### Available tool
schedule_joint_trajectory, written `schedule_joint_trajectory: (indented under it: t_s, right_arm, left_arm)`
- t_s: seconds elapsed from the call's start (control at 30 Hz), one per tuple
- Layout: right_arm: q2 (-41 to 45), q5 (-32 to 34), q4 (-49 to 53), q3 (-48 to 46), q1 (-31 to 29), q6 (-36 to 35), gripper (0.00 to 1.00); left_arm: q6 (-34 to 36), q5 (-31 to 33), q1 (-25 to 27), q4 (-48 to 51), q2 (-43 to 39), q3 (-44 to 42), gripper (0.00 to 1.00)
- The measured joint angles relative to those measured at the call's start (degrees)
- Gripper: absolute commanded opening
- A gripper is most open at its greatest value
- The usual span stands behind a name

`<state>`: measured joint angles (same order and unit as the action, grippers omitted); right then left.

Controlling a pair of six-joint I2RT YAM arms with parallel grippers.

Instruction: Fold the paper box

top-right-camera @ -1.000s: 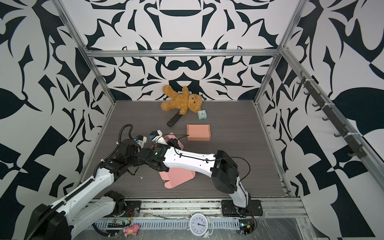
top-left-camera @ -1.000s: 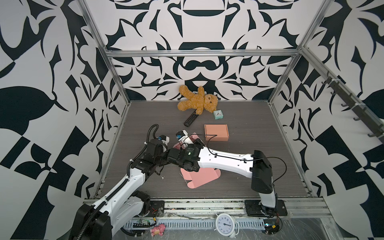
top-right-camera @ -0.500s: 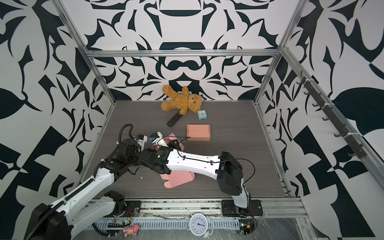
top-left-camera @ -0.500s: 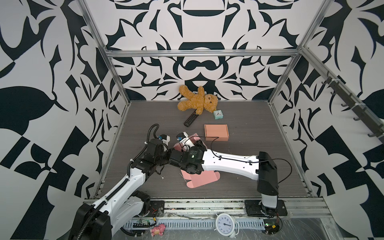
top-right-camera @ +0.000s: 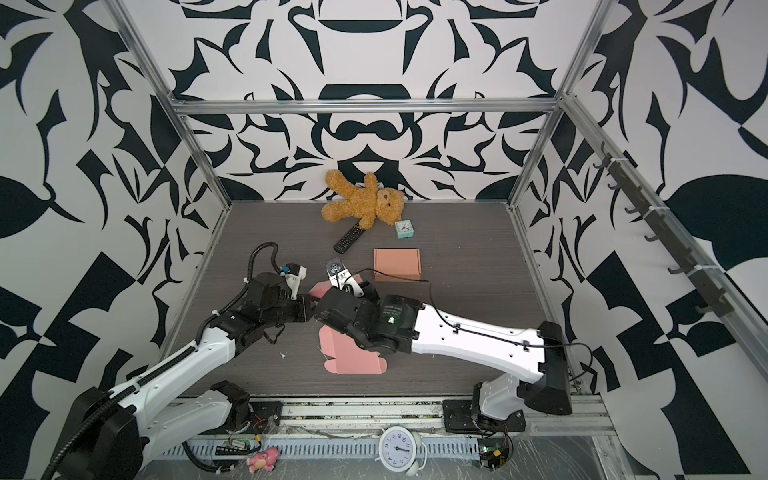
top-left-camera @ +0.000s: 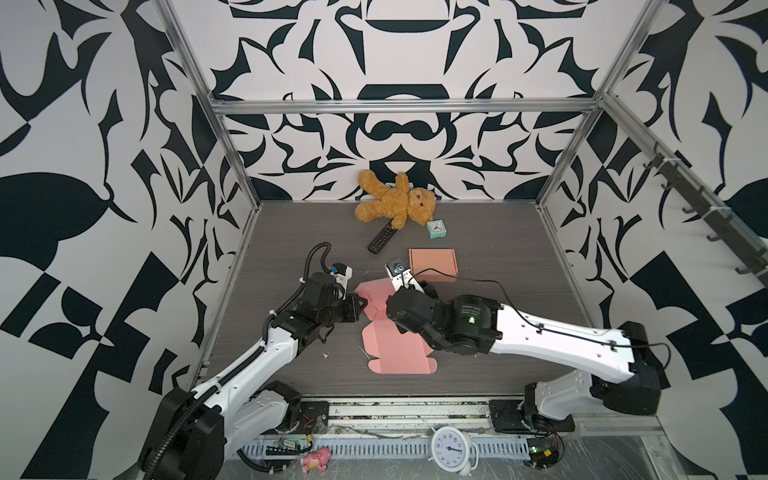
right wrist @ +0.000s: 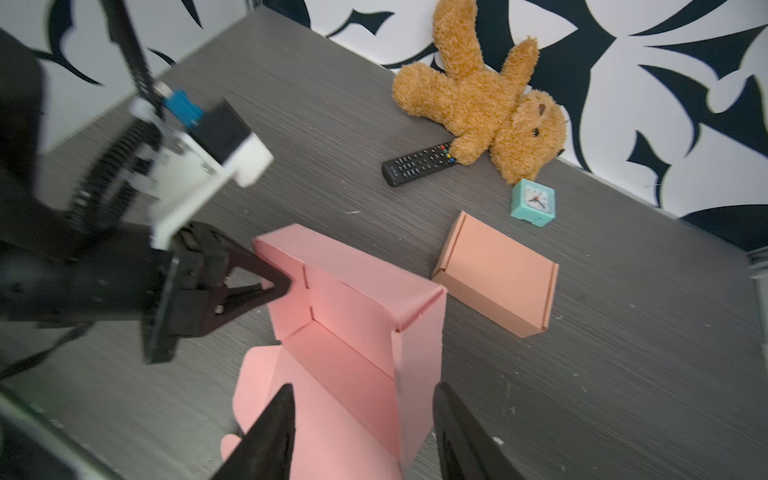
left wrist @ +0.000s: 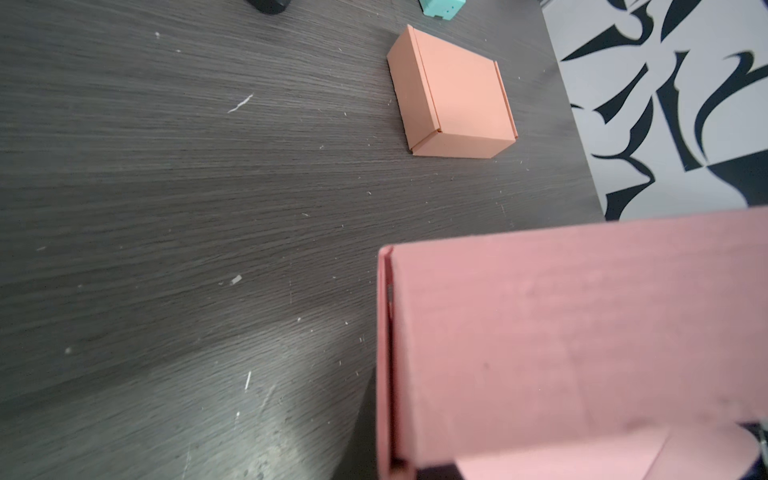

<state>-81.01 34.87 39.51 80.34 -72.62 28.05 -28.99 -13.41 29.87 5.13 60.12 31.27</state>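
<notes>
Two grippers work on one box. The left gripper (right wrist: pixel 284 286) is closed, pinching the top edge of one side wall of the pink paper box (right wrist: pixel 365 299). The right gripper (right wrist: pixel 363 388) has its jaws apart and holds nothing. In the right wrist view it hangs over the open side of the box, where the lid flap (right wrist: pixel 257 382) joins the floor panel.

The box sits near the middle of the surface (top-left-camera: pixel 498 332), a little toward its left edge and between the two arms. Three walls stand up. The wall opposite the pinched one looks folded double, and the lid flap (top-left-camera: pixel 395 355) lies flat, pointing at the front edge.

Judging by this, the tray is formed and the lid is not yet closed. Whether the pinched wall is locked in place I cannot tell. The next move likely calls for the right gripper to go to the tray's walls at the back end, while the lid stays flat. The left gripper would steady the body so that it does not slide.

Farther back lie a finished orange box (top-left-camera: pixel 432 264), a remote control (top-left-camera: pixel 381 239), a teal clock (top-left-camera: pixel 436 229) and a teddy bear (top-left-camera: pixel 395 203) at the back edge.
</notes>
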Motion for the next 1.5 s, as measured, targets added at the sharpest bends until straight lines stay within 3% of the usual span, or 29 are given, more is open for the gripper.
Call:
schedule_joint_trajectory:
  t_s: [0.23, 0.6, 0.9, 1.5]
  right_arm:
    - [4.8, -10.1, -5.2, -5.1, 6.9, -0.1, 0.56]
    - [3.4, -20.8, -9.4, -10.6, 14.8, -0.4, 0.56]
    - [0.5, -25.6, -11.3, -14.1, 18.5, -0.4, 0.56]
    - [-3.1, -35.5, -21.6, -23.2, 22.2, 3.1, 0.54]
  left_arm:
    - [6.6, 9.6, 9.7, -2.4, 2.0, 1.1, 0.05]
    - [15.8, 16.2, 15.1, -14.3, 7.6, 0.3, 0.06]
    - [21.5, 18.1, 15.7, -21.4, 10.9, -1.4, 0.06]
    - [24.0, 23.3, 17.5, -28.0, 19.1, -4.6, 0.07]
